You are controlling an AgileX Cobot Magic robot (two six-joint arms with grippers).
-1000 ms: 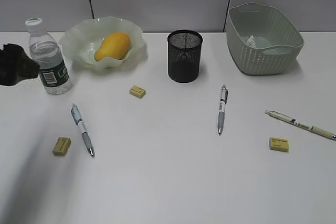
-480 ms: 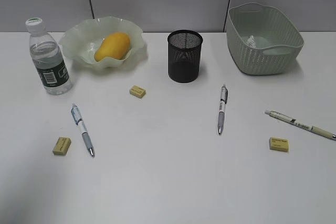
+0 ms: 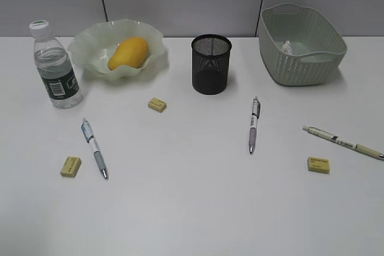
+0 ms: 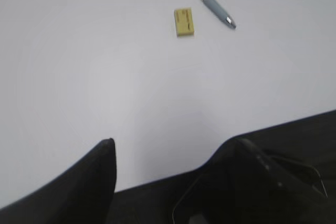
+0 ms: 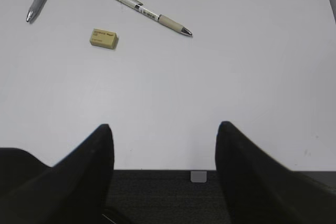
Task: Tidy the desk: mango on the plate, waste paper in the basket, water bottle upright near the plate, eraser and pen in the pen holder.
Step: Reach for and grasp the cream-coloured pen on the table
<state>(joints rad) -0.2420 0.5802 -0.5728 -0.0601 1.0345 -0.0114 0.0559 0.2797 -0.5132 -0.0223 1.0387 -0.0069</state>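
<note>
- Both grippers, left gripper (image 4: 168, 153) and right gripper (image 5: 164, 140), hang past the desk's (image 3: 192, 220) near edge, jaws spread, holding nothing.
- Near half of desk lies bare.
- One basket (image 3: 303, 43), far right corner, holds the waste paper (image 3: 288, 47).
- One plate (image 3: 96, 43), far left, holds the mango (image 3: 128, 53).
- One water bottle (image 3: 54, 67) upright beside it.
- One pen holder (image 3: 211, 64), far middle.
- Three pens, three erasers lie scattered.
</note>
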